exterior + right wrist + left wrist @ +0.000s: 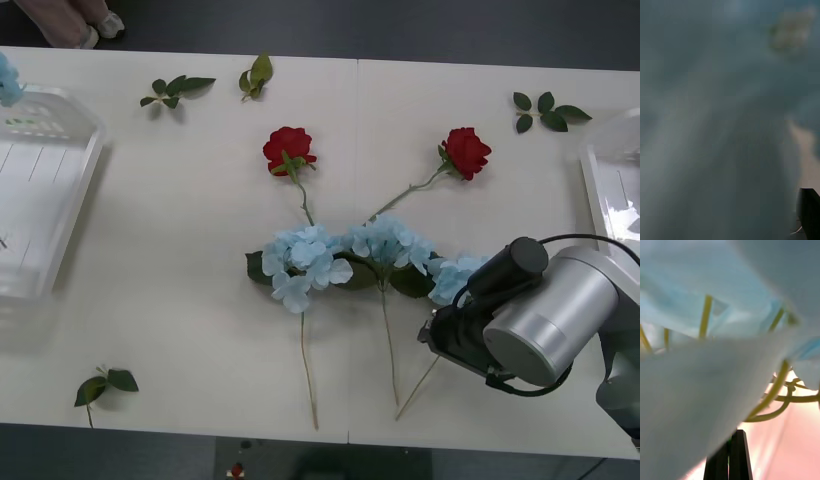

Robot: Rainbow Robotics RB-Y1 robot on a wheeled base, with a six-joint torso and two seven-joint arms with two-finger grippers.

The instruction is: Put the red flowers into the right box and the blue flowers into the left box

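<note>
Three blue flowers lie mid-table with their heads side by side: one (300, 262), one (388, 242) and one (452, 276). Behind them lie two red flowers (289, 148) (466, 152). My right arm (545, 318) hangs low over the rightmost blue head, hiding its gripper. In the right wrist view pale blue petals (715, 112) press close and one black finger (808, 212) stands at the corner. My left gripper (730, 455) is shut, with blue petals (696, 390) and yellow-green stalks right in front of it. A blue head (8, 80) shows above the left box (60, 200). The right box (610, 180) is at the right edge.
Loose green leaf sprigs lie at the back left (175, 90), back middle (256, 75), back right (545, 108) and front left (105, 385). The blue flowers' long stems (308, 375) reach toward the table's front edge. A person's legs show beyond the far edge.
</note>
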